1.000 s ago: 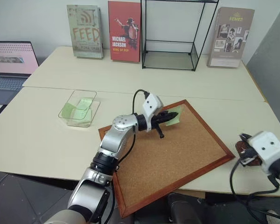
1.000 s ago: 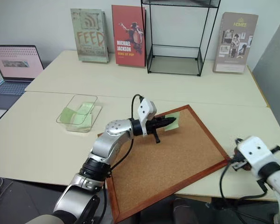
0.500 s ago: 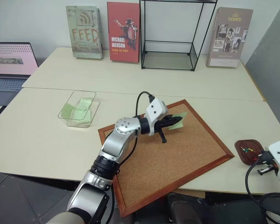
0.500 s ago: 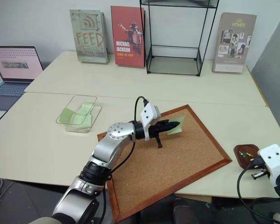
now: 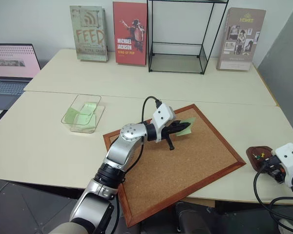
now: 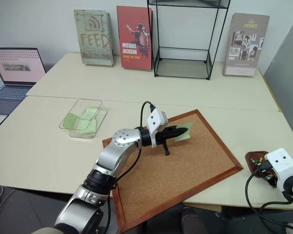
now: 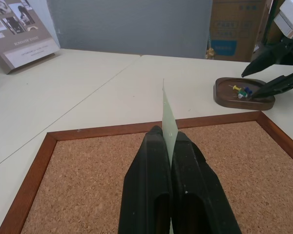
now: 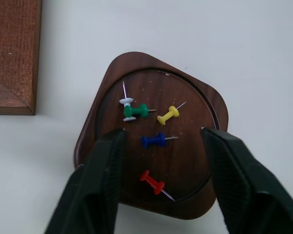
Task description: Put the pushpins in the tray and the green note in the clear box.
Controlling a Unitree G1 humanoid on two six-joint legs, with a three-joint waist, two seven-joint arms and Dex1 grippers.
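The left pincer (image 7: 168,141) is closed tight on the green note (image 7: 169,117), holding it on edge just above the corkboard (image 5: 185,165) near that board's far corner. The note sticks out past the black fingertips, clear of the cork.

At the counter's (image 5: 49,141) right front edge sits the tray (image 8: 185,83), just beside the corkboard's right corner. Five pushpins (image 8: 151,141) lie loose in it: white, green, yellow, blue and red. The right pincer (image 8: 161,161) hangs over the tray with its fingers about half open, one on each side of the blue and red pins, gripping nothing.

The clear box (image 5: 83,113) stands on the counter's left half, well apart from the corkboard, with pale green slips already lying inside.
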